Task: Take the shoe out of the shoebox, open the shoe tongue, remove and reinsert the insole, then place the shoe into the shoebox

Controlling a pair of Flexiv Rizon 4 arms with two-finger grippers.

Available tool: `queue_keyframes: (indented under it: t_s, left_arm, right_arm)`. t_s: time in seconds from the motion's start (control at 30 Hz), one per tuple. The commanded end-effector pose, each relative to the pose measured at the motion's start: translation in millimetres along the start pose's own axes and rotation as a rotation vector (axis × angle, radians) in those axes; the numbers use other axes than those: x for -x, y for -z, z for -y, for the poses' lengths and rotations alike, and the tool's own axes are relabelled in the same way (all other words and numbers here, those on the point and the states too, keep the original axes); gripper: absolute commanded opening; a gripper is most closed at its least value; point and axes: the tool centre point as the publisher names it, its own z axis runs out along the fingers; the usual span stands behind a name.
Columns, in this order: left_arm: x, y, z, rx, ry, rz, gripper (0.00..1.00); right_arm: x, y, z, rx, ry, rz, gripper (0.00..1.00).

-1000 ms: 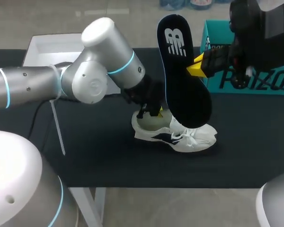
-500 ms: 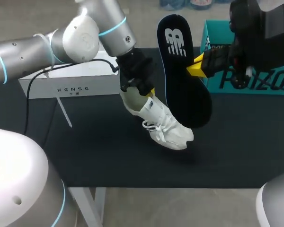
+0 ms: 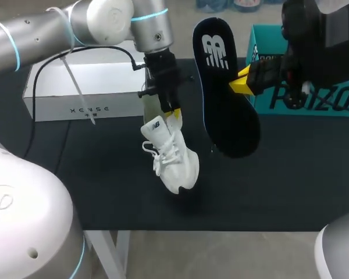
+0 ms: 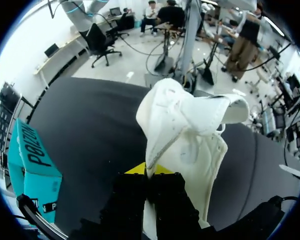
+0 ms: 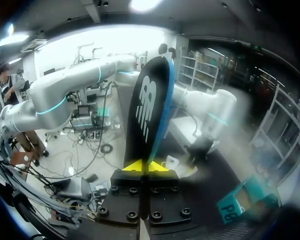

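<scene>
shoe point(image 3: 170, 156), white fabric with loose laces, hangs toe-down over the black cloth-covered bench point(image 3: 104, 192). its soft heel rim is pinched between the yellow tips of the left pincer point(image 3: 173, 112). whether the toe touches the cloth i cannot tell. bare cloth lies open toward the near edge. just beside the shoe but apart from it, the right pincer point(image 3: 240, 81) clamps the edge of the insole point(image 3: 224, 93), a flat dark oval with a white logo and blue rim, held upright in the air. the teal cardboard shoebox point(image 3: 314, 87) stands at the far right, and a long white box point(image 3: 81, 96) at the far left.
</scene>
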Motion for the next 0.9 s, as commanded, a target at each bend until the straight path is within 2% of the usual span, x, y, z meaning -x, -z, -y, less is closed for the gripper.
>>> queue_keyframes:
  t_s: [0.03,0.07,0.37,0.63,0.8,0.9]
  left_arm:
    - [10.2,-2,10,0.035,-0.099,-0.135,0.0]
    - [12.5,-4,11,0.052,-0.115,-0.136,0.0]
    - [43.2,-25,30,0.04,-0.206,-0.194,0.0]
    - [78.5,-40,35,0.063,-0.227,-0.204,0.0]
    - [95.5,-50,34,0.08,-0.235,-0.214,0.0]
    - [102.7,-58,35,0.065,-0.236,-0.226,0.0]
  right_arm:
    - [1.7,-2,-2.7,-0.005,-0.001,-0.003,0.0]
    - [1.7,-2,-2.7,-0.005,-0.001,-0.003,0.0]
    - [1.7,-2,-2.7,-0.005,-0.001,-0.003,0.0]
    - [1.7,-2,-2.7,-0.005,-0.001,-0.003,0.0]
    - [1.7,-2,-2.7,-0.005,-0.001,-0.003,0.0]
    - [1.7,-2,-2.7,-0.005,-0.001,-0.003,0.0]
